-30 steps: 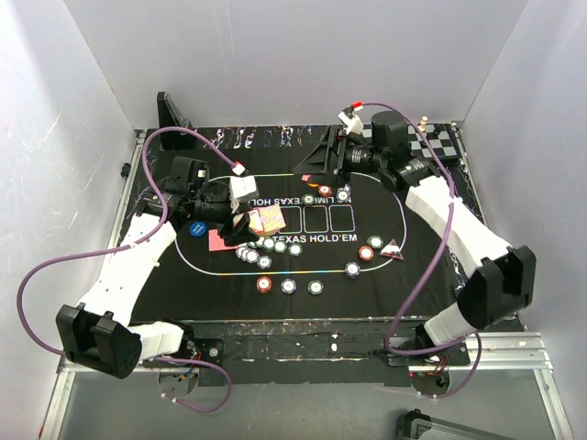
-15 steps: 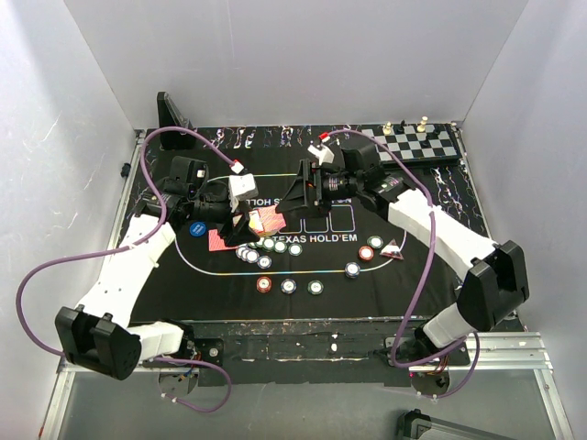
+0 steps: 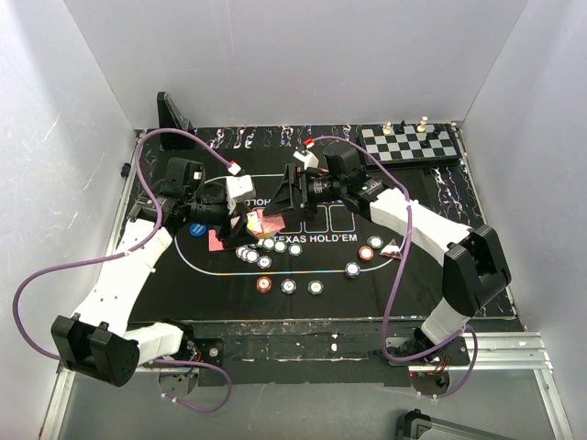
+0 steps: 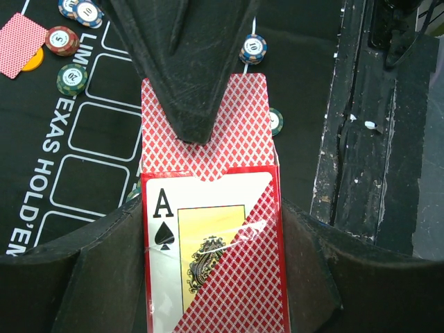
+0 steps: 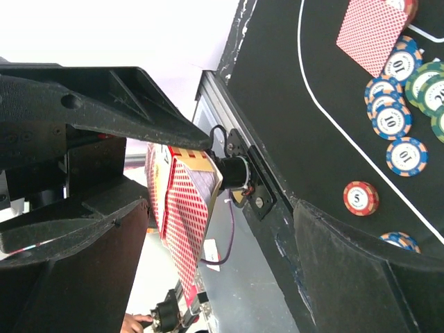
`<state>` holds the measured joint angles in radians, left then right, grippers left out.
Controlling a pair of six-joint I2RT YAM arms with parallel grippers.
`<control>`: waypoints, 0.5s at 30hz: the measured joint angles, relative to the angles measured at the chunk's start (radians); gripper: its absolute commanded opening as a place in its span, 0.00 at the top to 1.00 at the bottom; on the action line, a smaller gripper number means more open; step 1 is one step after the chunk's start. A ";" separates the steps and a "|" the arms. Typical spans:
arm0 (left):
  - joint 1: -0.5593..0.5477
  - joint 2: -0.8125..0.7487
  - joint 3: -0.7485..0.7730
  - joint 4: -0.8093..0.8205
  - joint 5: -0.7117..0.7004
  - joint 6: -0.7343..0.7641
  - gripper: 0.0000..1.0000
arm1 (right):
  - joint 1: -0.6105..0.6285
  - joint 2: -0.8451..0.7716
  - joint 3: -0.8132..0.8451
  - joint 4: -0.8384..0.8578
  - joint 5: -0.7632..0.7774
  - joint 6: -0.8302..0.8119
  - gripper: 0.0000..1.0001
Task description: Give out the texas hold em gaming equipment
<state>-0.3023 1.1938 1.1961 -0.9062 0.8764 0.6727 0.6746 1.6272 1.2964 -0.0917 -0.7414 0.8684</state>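
My left gripper (image 3: 246,220) is shut on a red-patterned card box (image 4: 211,263) with an ace of spades on its face. A red-backed card (image 4: 243,125) sticks out of the box's open end. My right gripper (image 3: 280,206) is open right at that end, and one of its fingers (image 4: 187,69) lies over the protruding card. In the right wrist view the box (image 5: 184,208) hangs between the spread jaws of my right gripper (image 5: 222,201). Poker chips (image 3: 266,246) cluster on the mat, with a row of three (image 3: 288,286) nearer me. One card (image 3: 217,240) lies face down beside a blue button disc (image 3: 195,229).
A chessboard (image 3: 410,142) with pieces sits at the back right corner. A red chip (image 3: 366,253), a green chip (image 3: 375,242) and a dark triangular marker (image 3: 393,247) lie on the mat's right side. A black stand (image 3: 170,112) rises at the back left.
My right arm has swung left from in front of the chessboard to the card box in my left gripper, uncovering the board. The left arm has barely moved.
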 measured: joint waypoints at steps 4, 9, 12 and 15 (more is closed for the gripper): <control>0.000 -0.016 0.000 -0.005 0.000 0.000 1.00 | 0.008 0.010 -0.023 0.103 -0.023 0.057 0.08; 0.000 -0.033 0.000 -0.006 0.005 0.000 1.00 | 0.016 0.033 -0.068 0.246 -0.055 0.146 0.07; 0.000 -0.035 0.000 -0.006 0.007 0.000 1.00 | 0.021 0.048 -0.089 0.278 -0.063 0.171 0.07; 0.000 -0.035 0.000 -0.007 0.007 0.000 1.00 | 0.024 0.050 -0.111 0.291 -0.073 0.181 0.13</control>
<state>-0.3023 1.1591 1.1957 -0.9131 0.8833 0.6727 0.6991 1.6768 1.1851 0.1997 -0.8146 1.0492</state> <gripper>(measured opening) 0.650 0.920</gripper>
